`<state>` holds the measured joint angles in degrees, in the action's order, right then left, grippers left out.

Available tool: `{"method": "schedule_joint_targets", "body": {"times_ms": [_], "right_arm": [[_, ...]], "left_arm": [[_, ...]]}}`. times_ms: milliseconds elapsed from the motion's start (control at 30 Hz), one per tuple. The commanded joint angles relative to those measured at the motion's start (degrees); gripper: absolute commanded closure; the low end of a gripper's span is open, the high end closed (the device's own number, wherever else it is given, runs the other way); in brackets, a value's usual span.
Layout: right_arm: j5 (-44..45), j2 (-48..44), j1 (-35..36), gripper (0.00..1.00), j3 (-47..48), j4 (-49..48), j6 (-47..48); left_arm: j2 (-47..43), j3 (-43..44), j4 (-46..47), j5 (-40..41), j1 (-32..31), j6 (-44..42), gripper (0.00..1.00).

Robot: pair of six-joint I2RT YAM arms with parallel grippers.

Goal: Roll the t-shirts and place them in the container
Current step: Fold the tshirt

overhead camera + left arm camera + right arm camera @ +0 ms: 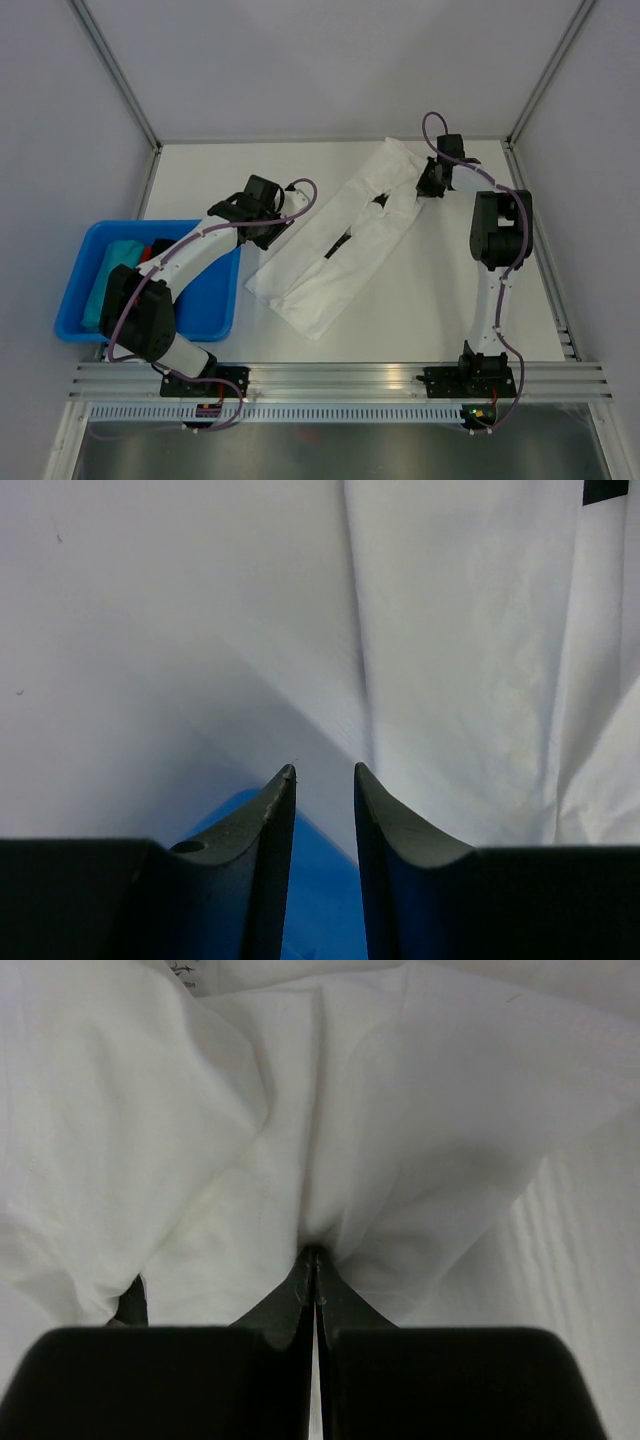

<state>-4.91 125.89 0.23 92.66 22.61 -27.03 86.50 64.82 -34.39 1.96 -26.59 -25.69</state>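
Observation:
A white t-shirt (345, 235) with small black marks lies folded in a long diagonal strip on the table, from far right to near middle. My right gripper (428, 185) is shut on a bunched fold of its far right edge; the wrist view shows the cloth (330, 1140) pinched at the fingertips (316, 1256). My left gripper (283, 228) is open and empty, hovering just left of the shirt's left edge. In the left wrist view the gripper (324, 772) has a gap between the jaws, with the shirt (470, 660) ahead to the right.
A blue bin (210, 300) holding folded teal and red cloth stands at the near left; its rim shows under the left fingers (310, 880). Grey walls with metal posts enclose the white table (450, 300). A metal rail (340, 378) runs along the near edge.

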Motion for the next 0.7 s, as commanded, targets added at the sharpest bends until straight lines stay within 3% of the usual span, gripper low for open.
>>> {"method": "schedule_joint_targets", "body": {"times_ms": [0,200,267,367,467,533,667], "right_arm": [[-0.4,9.4,3.1,1.0,10.2,5.4,-0.7],[-1.3,15.9,4.8,1.0,25.6,11.4,-0.2],[0.6,12.6,4.8,0.99,25.5,10.6,0.4],[2.3,8.7,4.4,0.9,23.6,10.4,2.2],[1.7,2.3,3.9,0.89,16.8,8.4,3.4],[1.9,-4.9,4.0,0.89,7.2,5.3,3.4],[8.6,-22.4,8.5,0.87,-7.9,3.4,8.0]], "left_arm": [[1.0,2.2,-0.5,1.6,0.1,2.7,0.65],[0.9,1.1,-1.3,1.6,0.1,3.0,0.64],[1.1,0.7,-1.6,1.3,0.0,3.3,0.64],[1.4,0.3,-1.9,0.9,0.1,3.5,0.64],[1.4,0.5,-2.4,0.8,0.1,4.2,0.65],[0.7,0.2,-2.7,0.6,0.0,4.6,0.65],[-2.4,-1.9,-3.4,-0.3,0.1,4.4,0.64]]}}
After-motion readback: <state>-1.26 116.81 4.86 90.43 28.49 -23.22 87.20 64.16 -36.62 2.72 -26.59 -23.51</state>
